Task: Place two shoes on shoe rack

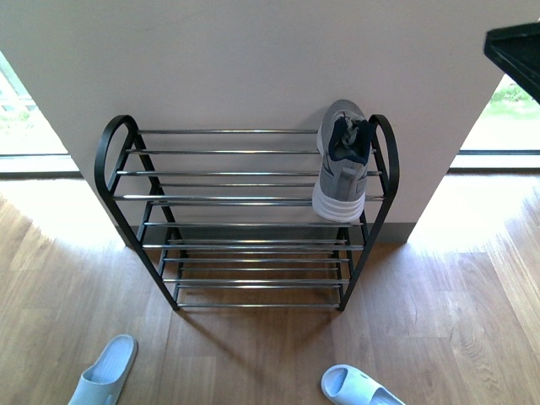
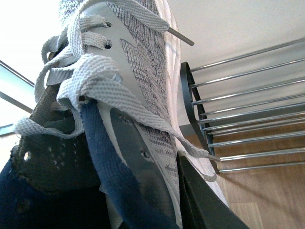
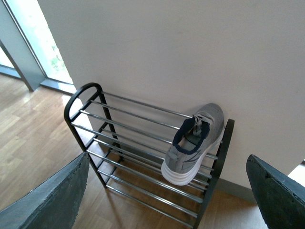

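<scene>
Near the shoe rack [image 2: 248, 90], holding 1 soft, light shoe [image 2: 138, 71] by its laced top in the left gripper [image 2: 157, 195]; closing the right gripper [image 3: 167, 164], still wide open, empty; leaving the other shoe [image 1: 342, 164] on the top rods.

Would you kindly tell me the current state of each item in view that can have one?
Shoe rack: upright against the wall, top tier holding one sneaker.
Racked sneaker: resting on top tier, right end.
Held sneaker: gripped, off the rack.
Left end effector: shut on held sneaker.
Right end effector: open, empty.
Two slippers: lying on the floor.
</scene>
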`<control>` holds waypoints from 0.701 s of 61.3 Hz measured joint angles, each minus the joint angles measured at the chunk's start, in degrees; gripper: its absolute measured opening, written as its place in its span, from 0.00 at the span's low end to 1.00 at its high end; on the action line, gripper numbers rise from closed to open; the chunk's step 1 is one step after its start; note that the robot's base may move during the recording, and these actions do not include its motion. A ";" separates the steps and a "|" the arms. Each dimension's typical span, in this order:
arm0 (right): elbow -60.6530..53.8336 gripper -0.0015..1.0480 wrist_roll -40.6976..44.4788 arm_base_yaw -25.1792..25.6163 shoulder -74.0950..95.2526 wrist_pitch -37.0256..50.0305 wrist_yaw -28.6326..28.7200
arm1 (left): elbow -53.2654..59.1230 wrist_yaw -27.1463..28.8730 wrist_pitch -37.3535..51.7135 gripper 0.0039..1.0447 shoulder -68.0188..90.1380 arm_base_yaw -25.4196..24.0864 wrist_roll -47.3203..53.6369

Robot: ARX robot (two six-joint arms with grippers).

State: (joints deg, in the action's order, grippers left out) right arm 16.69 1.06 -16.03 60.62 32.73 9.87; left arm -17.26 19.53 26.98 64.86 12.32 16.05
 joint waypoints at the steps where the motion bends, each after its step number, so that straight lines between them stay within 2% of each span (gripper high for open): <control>1: -0.20 0.90 -0.04 -0.17 0.20 0.61 -0.66 | 0.00 0.00 0.00 0.01 0.00 0.00 0.00; 7: -4.39 0.76 -0.24 -1.57 0.83 12.98 -18.29 | 0.00 0.00 0.00 0.01 0.00 0.00 0.00; 9: -5.57 0.71 -0.28 -1.22 0.09 14.80 -22.16 | 0.00 0.00 0.00 0.01 0.00 0.02 0.00; 12: -6.71 0.65 -0.33 -0.17 -1.60 15.12 -24.37 | 0.00 0.00 0.00 0.01 0.00 0.00 0.00; 39: -13.20 0.02 -0.44 7.28 -16.02 7.65 -18.08 | 0.00 0.22 0.00 0.01 0.00 0.00 0.00; 43: -14.53 0.02 -0.50 8.09 -16.59 9.46 -17.40 | 0.00 0.11 0.00 0.01 0.00 0.02 0.00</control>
State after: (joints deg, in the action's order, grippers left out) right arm 2.15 0.56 -7.94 44.03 42.19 -7.53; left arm -17.26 19.64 26.98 64.86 12.34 16.05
